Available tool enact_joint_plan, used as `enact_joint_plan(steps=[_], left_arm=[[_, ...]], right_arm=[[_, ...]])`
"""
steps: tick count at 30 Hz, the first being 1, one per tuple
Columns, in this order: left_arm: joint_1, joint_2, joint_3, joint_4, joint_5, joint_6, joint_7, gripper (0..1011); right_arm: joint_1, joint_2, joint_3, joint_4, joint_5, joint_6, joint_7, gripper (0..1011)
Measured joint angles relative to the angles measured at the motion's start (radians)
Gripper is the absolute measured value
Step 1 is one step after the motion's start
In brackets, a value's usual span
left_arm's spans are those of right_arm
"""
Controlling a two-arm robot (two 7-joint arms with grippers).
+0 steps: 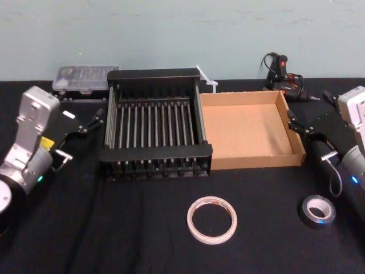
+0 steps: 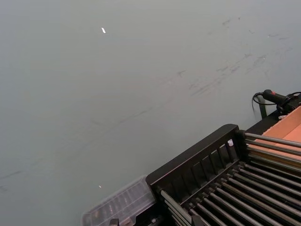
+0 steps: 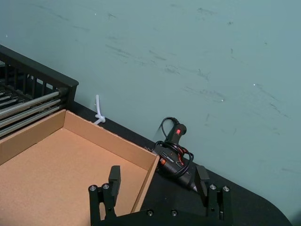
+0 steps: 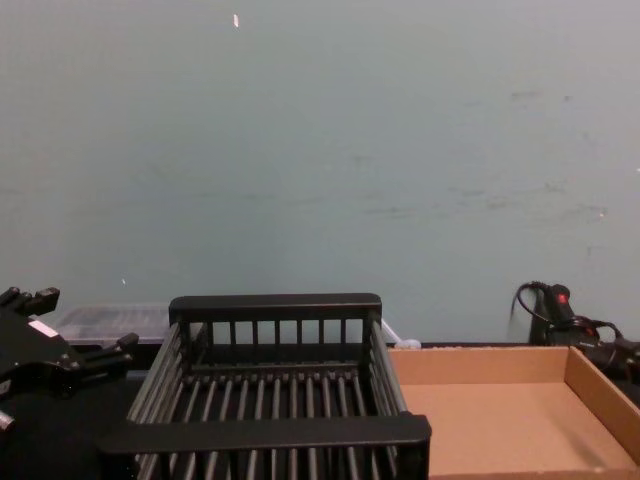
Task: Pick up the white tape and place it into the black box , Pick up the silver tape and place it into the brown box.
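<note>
The white tape (image 1: pixel 211 220) lies flat on the black table near the front, in the middle. To its right lies the smaller silver tape (image 1: pixel 318 211). Behind them stand the black box (image 1: pixel 153 74), a slatted crate, and the brown box (image 1: pixel 256 160) right beside it, both with nothing in them. My left gripper (image 1: pixel 88 121) hovers open at the crate's left side, holding nothing. Over the brown box's right wall my right gripper (image 3: pixel 158 181) is open and holds nothing; it is also in the head view (image 1: pixel 299 124).
A clear plastic case (image 1: pixel 85 77) sits behind the crate at the back left. A black corded tool with a red switch (image 1: pixel 279 67) lies at the back right by the teal wall. A white plastic piece (image 1: pixel 208 81) stands behind the boxes.
</note>
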Motion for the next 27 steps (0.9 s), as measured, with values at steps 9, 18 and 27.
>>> enact_joint_plan(steps=[9, 18, 27], left_arm=[[0.000, 0.000, 0.000, 0.000, 0.000, 0.000, 0.000, 1001], [0.000, 0.000, 0.000, 0.000, 0.000, 0.000, 0.000, 1002], [0.000, 0.000, 0.000, 0.000, 0.000, 0.000, 0.000, 1001]], right_arm=[[0.000, 0.000, 0.000, 0.000, 0.000, 0.000, 0.000, 1002], [0.000, 0.000, 0.000, 0.000, 0.000, 0.000, 0.000, 1002], [0.000, 0.000, 0.000, 0.000, 0.000, 0.000, 0.000, 1002]])
